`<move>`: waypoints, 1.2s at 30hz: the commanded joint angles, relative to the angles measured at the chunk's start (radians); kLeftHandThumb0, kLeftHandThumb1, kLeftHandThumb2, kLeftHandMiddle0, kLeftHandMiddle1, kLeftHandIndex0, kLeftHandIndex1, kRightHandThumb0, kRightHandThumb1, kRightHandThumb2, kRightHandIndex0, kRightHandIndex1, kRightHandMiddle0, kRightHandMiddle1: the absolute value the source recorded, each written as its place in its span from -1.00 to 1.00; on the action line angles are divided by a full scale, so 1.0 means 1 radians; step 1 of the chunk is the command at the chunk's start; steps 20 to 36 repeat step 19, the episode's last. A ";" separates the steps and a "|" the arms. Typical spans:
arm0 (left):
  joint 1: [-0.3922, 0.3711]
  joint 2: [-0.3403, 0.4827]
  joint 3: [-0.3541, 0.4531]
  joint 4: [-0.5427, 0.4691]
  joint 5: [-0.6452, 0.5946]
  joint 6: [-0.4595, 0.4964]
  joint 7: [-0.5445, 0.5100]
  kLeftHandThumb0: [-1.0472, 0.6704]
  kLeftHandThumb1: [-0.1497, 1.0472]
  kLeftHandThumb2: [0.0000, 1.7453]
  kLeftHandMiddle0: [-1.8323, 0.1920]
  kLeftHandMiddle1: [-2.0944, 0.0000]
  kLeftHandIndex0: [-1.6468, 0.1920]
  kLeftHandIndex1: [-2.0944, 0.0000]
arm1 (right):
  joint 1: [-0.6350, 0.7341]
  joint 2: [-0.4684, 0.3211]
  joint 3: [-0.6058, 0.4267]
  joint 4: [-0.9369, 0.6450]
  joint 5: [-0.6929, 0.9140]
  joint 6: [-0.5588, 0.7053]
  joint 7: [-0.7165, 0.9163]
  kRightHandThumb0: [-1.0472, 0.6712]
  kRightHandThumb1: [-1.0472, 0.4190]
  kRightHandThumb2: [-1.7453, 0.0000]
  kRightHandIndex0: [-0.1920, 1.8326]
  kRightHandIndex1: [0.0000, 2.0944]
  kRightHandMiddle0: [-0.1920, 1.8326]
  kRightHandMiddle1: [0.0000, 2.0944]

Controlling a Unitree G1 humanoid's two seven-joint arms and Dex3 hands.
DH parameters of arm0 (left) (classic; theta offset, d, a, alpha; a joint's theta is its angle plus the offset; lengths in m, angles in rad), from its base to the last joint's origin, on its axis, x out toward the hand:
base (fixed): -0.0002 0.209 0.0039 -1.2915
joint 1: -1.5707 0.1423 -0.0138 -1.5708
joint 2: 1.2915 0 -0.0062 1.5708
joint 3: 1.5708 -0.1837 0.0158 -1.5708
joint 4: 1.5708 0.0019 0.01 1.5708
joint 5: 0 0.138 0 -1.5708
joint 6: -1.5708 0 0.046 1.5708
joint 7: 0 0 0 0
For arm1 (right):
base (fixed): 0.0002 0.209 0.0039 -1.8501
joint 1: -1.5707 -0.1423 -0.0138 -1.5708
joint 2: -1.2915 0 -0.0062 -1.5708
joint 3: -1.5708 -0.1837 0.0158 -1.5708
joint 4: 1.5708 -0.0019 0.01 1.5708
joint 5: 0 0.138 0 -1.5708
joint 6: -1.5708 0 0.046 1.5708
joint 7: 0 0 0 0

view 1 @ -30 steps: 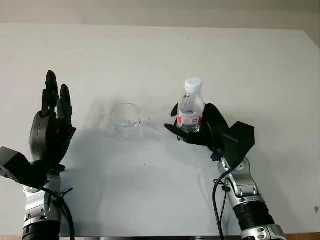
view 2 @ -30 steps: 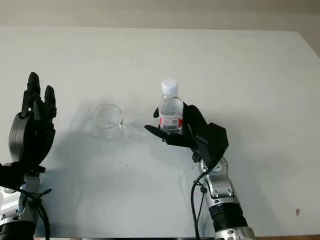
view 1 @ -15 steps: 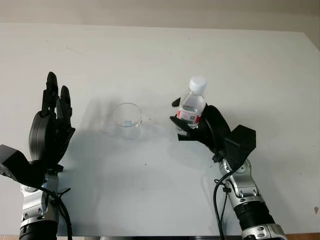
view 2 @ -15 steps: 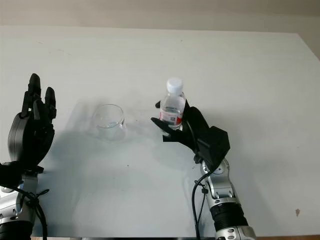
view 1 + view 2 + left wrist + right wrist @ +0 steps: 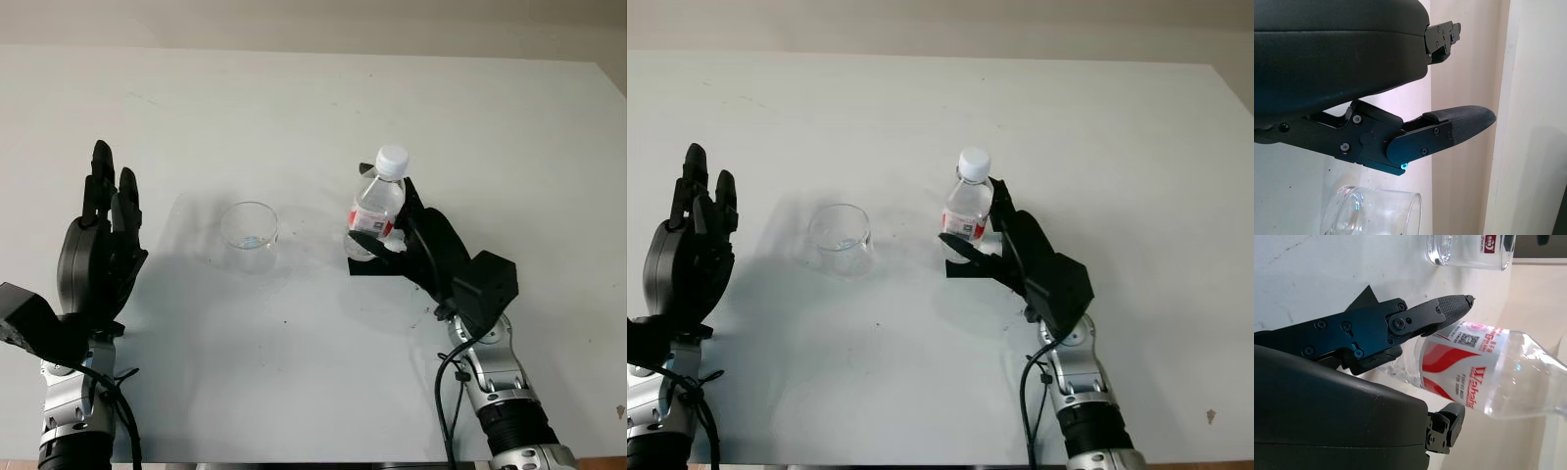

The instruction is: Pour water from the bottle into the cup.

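While the bottle (image 5: 376, 204) is being let go by the right hand (image 5: 416, 250), it is resting on the surface (image 5: 313, 108) and tilted, with its white cap (image 5: 392, 158) leaning up and away from the cup (image 5: 249, 226). Black fingers (image 5: 1420, 319) are seen spread apart beside the red-and-white label (image 5: 1459, 362) in the right wrist view, where the clear plastic body is shown lying across the hand's shell, and the cup is seen beyond the fingertip. The cap is on the bottle. The cup, a clear glass one, is set upright on the white surface to the left of the bottle, well apart from it and not touched by either hand. A little clear liquid or a reflection is seen at its bottom, though which of the two cannot be told. The left hand (image 5: 98, 245) is held open at the left side of the surface, raised with its fingers pointing away from the robot, and nothing is held in it. It is kept apart from the cup, which lies between the two hands. In the left wrist view the rim and upper wall of the cup (image 5: 1371, 215) are seen just beyond one black finger (image 5: 1449, 122) of that hand. A black cable (image 5: 446, 392) is seen looped beside the silver forearm of the right arm.
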 commanded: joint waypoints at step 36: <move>0.000 -0.014 0.003 0.020 -0.009 -0.036 -0.006 -0.59 1.00 -0.22 1.00 1.00 1.00 1.00 | 0.079 -0.038 -0.053 -0.088 0.150 -0.071 0.158 -0.86 -0.97 0.93 -1.00 -1.00 -1.00 -1.00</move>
